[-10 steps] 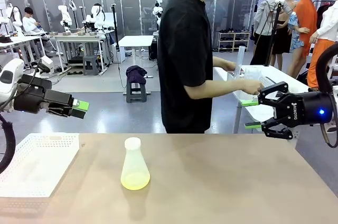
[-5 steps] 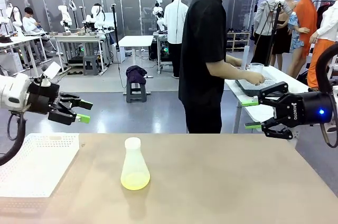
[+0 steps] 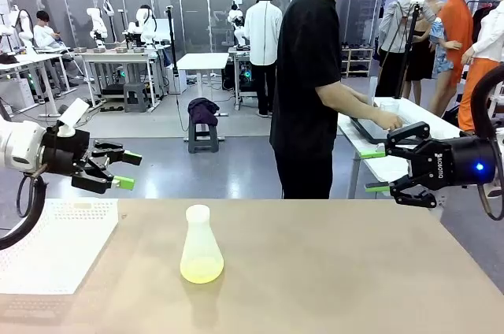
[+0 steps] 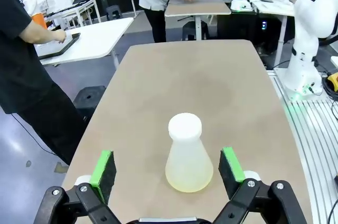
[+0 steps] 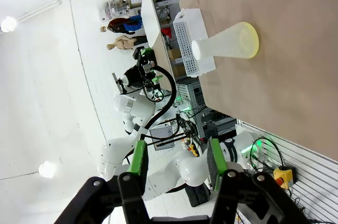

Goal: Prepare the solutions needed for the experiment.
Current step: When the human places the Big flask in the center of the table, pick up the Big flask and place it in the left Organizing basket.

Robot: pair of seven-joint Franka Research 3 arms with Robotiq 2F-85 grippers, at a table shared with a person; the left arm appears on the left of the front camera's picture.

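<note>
Two end effectors hang with jaws apart, holding nothing. From the left end effector the flask lies straight ahead and lower, centred in its wrist view. It stands upright on the desk, long axis vertical, with the shallow solution at its bottom. The right end effector is farther away, so I judge the left one better placed.

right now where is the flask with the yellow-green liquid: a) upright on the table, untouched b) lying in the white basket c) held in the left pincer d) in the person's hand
A: the flask with the yellow-green liquid stands upright on the table, while the left pincer and the right pincer hang open, apart from it.
</note>
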